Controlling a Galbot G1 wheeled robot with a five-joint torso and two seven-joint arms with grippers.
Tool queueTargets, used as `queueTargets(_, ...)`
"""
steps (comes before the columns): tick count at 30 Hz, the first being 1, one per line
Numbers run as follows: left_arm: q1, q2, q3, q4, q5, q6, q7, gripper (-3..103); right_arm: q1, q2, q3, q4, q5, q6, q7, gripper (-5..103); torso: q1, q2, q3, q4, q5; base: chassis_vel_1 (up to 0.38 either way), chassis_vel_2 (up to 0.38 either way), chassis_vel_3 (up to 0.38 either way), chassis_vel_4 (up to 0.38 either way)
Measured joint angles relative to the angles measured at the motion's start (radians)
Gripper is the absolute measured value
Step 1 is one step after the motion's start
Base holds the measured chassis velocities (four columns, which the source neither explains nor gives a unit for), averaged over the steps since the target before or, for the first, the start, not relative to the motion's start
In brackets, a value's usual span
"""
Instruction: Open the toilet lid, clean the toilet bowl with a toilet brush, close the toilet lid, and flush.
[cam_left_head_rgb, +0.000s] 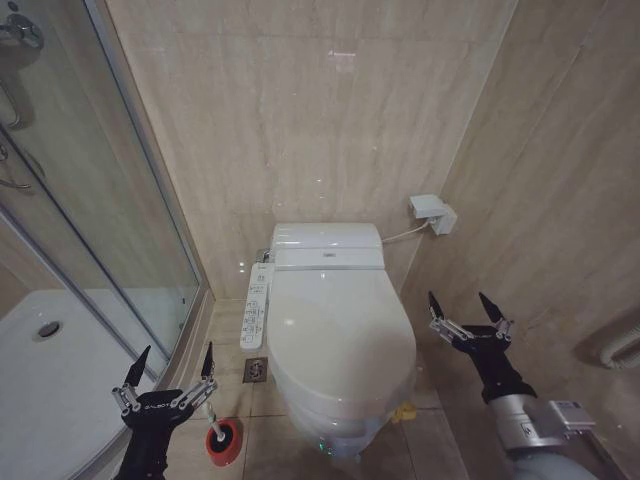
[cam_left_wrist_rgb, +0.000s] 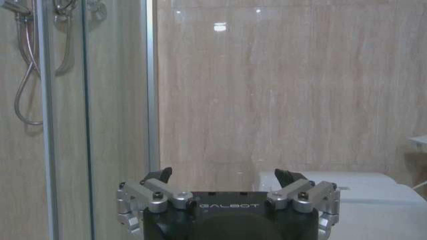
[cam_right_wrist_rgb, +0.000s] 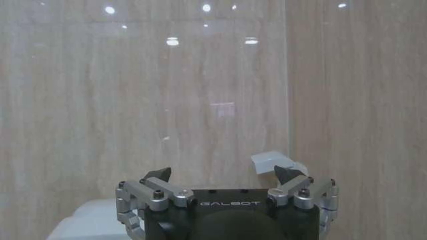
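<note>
Both claws, marked GALBOT, hung spread and empty, left gripper (cam_left_head_rgb: 172, 364) at lower left above the brush (cam_left_head_rgb: 214, 423), right gripper (cam_left_head_rgb: 463, 309) at right, beside the shut lid (cam_left_head_rgb: 335, 330) at center.

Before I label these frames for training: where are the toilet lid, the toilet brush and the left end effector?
toilet lid (cam_left_head_rgb: 335, 325), head view, centre of its closed top.
toilet brush (cam_left_head_rgb: 212, 412), head view, white handle above holder.
left end effector (cam_left_head_rgb: 172, 366), head view, midway between open fingertips.
</note>
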Motion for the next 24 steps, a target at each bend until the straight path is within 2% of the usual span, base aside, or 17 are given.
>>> queueTargets(9,0.000,0.000,0.000,0.000,0.000,0.000,0.000,100,-0.023,0.018,-0.008,0.003,-0.014,0.014,-0.032,100,0.000,0.000,0.000,0.0000,0.0000,0.000,0.000,0.000,0.000)
queueTargets(24,0.000,0.000,0.000,0.000,0.000,0.000,0.000,100,-0.022,0.019,-0.010,0.003,-0.014,0.010,-0.034,100,0.000,0.000,0.000,0.0001,0.0001,0.000,0.000,0.000,0.000)
